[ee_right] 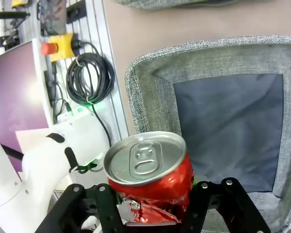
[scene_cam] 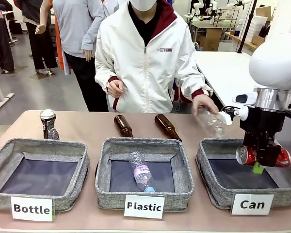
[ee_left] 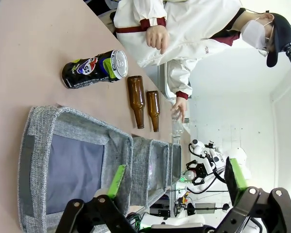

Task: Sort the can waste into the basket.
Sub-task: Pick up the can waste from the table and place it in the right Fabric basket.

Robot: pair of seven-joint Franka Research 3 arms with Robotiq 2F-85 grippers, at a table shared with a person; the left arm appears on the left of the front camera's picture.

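Observation:
My right gripper [scene_cam: 260, 162] is shut on the shiny red can [scene_cam: 245, 155], which lies sideways in the air over the grey basket labelled "Can" [scene_cam: 218, 187]. In the right wrist view the red can [ee_right: 148, 165] sits between the fingers of the gripper [ee_right: 150, 196], with the basket's rim [ee_right: 150, 73] and dark lining below. The silver and dark can [scene_cam: 49, 124] stands at the far left of the table, behind the "Bottle" basket; it is also in the left wrist view [ee_left: 94, 69]. My left gripper [ee_left: 177, 182] is open and holds nothing, near the "Bottle" basket [ee_left: 39, 145].
Two brown glass bottles [scene_cam: 122, 125] [scene_cam: 166, 126] lie behind the "Plastic" basket [scene_cam: 104, 187], which holds a clear bottle [scene_cam: 140, 171]. The person's hand [scene_cam: 203, 103] holds another clear plastic bottle [scene_cam: 212, 122] just behind the "Can" basket. The "Bottle" basket [scene_cam: 0, 194] is at the left.

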